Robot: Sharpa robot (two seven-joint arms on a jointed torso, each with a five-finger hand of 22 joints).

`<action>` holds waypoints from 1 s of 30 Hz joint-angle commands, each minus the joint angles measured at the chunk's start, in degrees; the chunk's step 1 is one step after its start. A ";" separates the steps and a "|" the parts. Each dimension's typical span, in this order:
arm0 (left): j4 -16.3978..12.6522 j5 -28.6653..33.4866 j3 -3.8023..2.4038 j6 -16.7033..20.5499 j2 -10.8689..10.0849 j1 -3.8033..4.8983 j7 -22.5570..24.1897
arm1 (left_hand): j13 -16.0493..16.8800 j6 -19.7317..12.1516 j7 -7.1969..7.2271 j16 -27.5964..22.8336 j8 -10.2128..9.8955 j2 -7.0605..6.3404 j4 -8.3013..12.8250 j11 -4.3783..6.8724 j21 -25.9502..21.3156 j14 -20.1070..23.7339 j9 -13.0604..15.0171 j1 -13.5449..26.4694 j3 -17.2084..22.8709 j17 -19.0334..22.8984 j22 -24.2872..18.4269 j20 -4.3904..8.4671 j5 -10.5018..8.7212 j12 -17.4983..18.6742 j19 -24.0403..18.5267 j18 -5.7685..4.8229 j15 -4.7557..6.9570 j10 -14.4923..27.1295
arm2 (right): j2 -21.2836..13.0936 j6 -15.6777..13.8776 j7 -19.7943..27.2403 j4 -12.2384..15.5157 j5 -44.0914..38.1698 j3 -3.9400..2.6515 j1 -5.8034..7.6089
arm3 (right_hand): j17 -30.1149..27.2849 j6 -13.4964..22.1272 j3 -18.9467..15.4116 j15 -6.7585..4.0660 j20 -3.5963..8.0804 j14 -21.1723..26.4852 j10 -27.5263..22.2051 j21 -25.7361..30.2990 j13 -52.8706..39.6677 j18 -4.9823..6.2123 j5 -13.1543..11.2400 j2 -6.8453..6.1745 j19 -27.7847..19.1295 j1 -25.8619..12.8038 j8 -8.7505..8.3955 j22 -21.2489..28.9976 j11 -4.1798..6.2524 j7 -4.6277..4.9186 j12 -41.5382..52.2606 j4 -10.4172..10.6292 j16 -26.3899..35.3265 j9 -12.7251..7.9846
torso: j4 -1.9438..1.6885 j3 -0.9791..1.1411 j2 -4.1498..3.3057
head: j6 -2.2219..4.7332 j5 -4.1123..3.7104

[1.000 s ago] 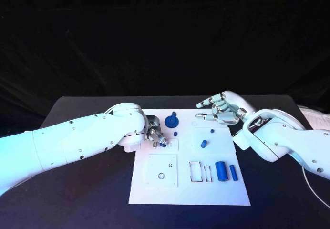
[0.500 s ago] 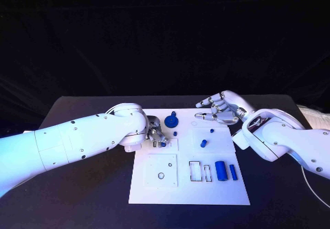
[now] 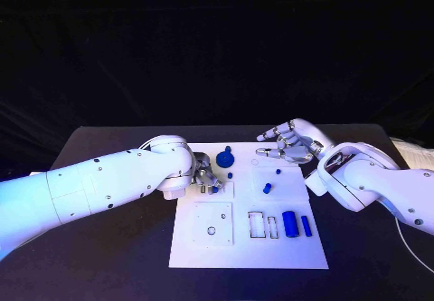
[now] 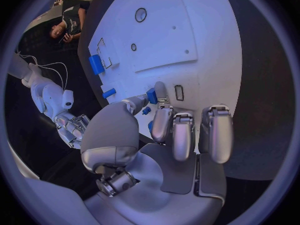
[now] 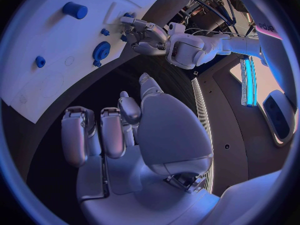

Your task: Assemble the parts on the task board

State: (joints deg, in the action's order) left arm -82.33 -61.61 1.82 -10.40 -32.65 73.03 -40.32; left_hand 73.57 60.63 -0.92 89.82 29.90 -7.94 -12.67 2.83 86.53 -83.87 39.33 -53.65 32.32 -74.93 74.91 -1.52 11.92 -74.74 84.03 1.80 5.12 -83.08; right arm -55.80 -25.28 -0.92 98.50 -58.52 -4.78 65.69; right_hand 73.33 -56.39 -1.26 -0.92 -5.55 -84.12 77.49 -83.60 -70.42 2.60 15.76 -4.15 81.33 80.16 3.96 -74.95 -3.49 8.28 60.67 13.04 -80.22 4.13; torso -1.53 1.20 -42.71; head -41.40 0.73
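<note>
The white task board [image 3: 249, 248] lies in the middle of the table. My left hand [image 3: 204, 173] is over the board's far left part and pinches a small blue part [image 4: 152, 95] between thumb and finger, just above a small rectangular slot [image 4: 179, 92]. My right hand [image 3: 290, 145] hovers over the board's far right corner, fingers spread and holding nothing. On the board are a round blue gear [image 3: 226, 154], a blue peg [image 3: 268, 187], two small blue studs [image 3: 231, 175] [image 3: 278, 171], a thick blue cylinder [image 3: 290, 224] and a slim blue bar [image 3: 306, 226].
A raised square plate [image 3: 212, 224] with a hole sits on the board's near left. Narrow empty slots [image 3: 258, 224] lie beside the cylinder. Black table [image 3: 108, 251] surrounds the board on both sides.
The left hand has shifted very slightly over the board's far left part, still pinching the small blue part. The right hand stays where it was.
</note>
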 commanded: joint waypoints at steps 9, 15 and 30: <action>-0.60 -0.30 -0.01 -1.35 -0.88 -0.41 -2.87 | 0.75 0.98 0.44 0.18 -0.37 0.06 -3.41 0.20 0.27 -6.13 -0.06 2.15 -11.77 -15.07 10.75 0.73 -0.34 -0.62 3.23 -0.58 0.68 -0.58 | -0.03 0.61 0.10 -0.08 -0.53 0.01 -0.05 | -0.26 -0.32 -0.82 -0.06 0.10 -2.28 -0.28 0.39 0.16 0.41 0.37 0.10 -0.50 -0.63 0.22 -3.08 0.32 -0.09 -0.36 0.30 0.53 0.08 | -0.05 -0.09 0.02 | -0.02 -0.07; -2.04 -0.58 -0.66 0.91 -2.28 -0.40 -2.67 | 0.63 1.03 0.40 0.18 -0.56 0.95 -3.92 0.32 0.17 -6.13 -0.03 2.03 -16.44 -15.07 10.71 0.84 -0.44 -0.33 3.19 -0.56 0.73 -0.50 | -0.02 0.60 0.13 -0.26 -0.48 0.04 -0.12 | -0.26 -0.32 -0.82 -0.06 0.10 -2.28 -0.28 0.39 0.16 0.41 0.37 0.10 -0.50 -0.63 0.22 -3.08 0.32 -0.09 -0.36 0.30 0.53 0.08 | -0.06 -0.12 0.04 | 0.16 -0.16; -3.08 1.64 -4.19 0.22 -6.11 3.41 -2.61 | -6.41 -3.94 -1.44 0.18 -3.41 2.06 -3.59 -1.10 -2.98 -6.13 -1.41 -3.39 -22.47 -15.07 7.06 0.28 -0.11 6.92 0.76 0.47 -0.09 3.86 | 0.09 0.58 0.13 -1.00 -0.31 0.24 -0.31 | -0.29 -0.32 -0.93 -0.06 0.11 -2.28 -0.27 0.44 0.16 0.42 0.40 0.10 -0.55 -0.72 0.21 -3.01 0.32 -0.09 -0.34 0.38 0.57 0.08 | -0.05 -0.02 -0.02 | 0.69 -0.11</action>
State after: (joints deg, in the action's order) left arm -86.13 -61.45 -2.28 -8.66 -38.73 75.92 -40.19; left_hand 67.63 57.27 -2.18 89.82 26.90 -5.91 -16.25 1.81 83.74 -83.99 38.19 -56.51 10.17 -74.92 74.91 -1.10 11.70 -68.30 84.04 1.80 5.42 -79.69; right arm -55.78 -25.27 -0.93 97.59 -58.49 -4.56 65.47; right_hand 73.09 -56.39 -1.89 -0.92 -5.34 -84.12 77.29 -83.37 -70.31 2.60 15.97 -3.90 81.12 79.90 3.96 -74.93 -3.28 8.28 60.67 13.36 -79.88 4.12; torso -1.57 1.16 -42.69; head -40.80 0.62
